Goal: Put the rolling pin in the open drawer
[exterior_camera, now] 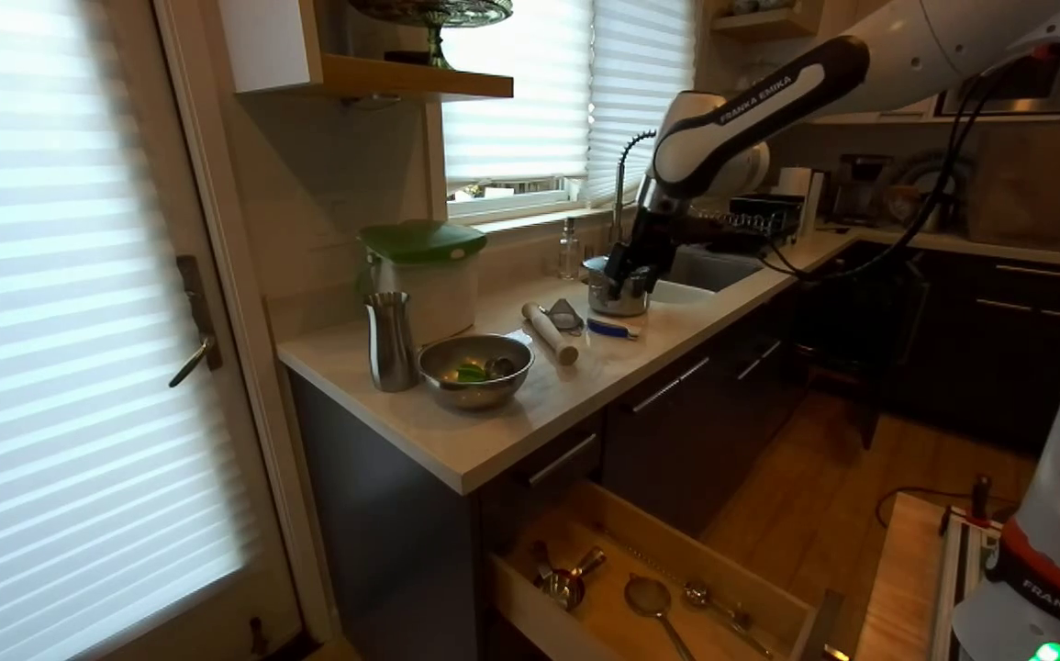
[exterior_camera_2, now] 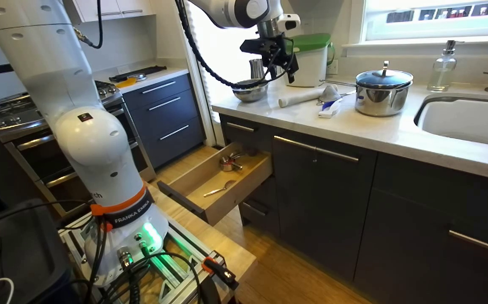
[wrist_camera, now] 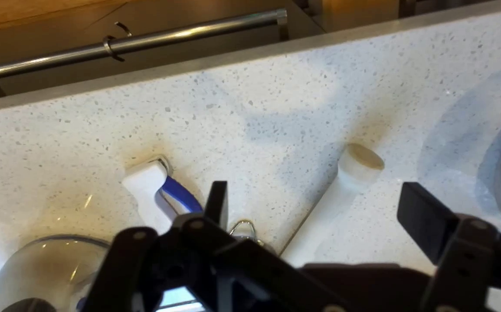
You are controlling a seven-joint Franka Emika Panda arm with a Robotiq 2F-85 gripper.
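Observation:
The rolling pin (exterior_camera: 552, 336) is pale and lies on the counter in both exterior views (exterior_camera_2: 301, 97). In the wrist view, the pin (wrist_camera: 319, 221) lies slanted between my fingers, its near part hidden by the gripper. My gripper (wrist_camera: 315, 203) is open and empty, its fingers apart on either side of the pin's line. It is above the counter in both exterior views (exterior_camera: 630, 283) (exterior_camera_2: 281, 72). The open drawer (exterior_camera: 539, 604) is pulled out below the counter. It has pale wood inside, also seen in an exterior view (exterior_camera_2: 240, 192), with several metal utensils in it.
A metal bowl (exterior_camera: 476, 393) and steel pitcher (exterior_camera: 391, 344) stand beside the pin. A small strainer (exterior_camera: 566, 316), a blue-and-white tool (exterior_camera_2: 331, 108) and a lidded pot (exterior_camera_2: 381, 99) are on its other side. A green-lidded bin (exterior_camera: 429, 294) stands behind. The counter edge (exterior_camera_2: 303, 124) overhangs the cabinets.

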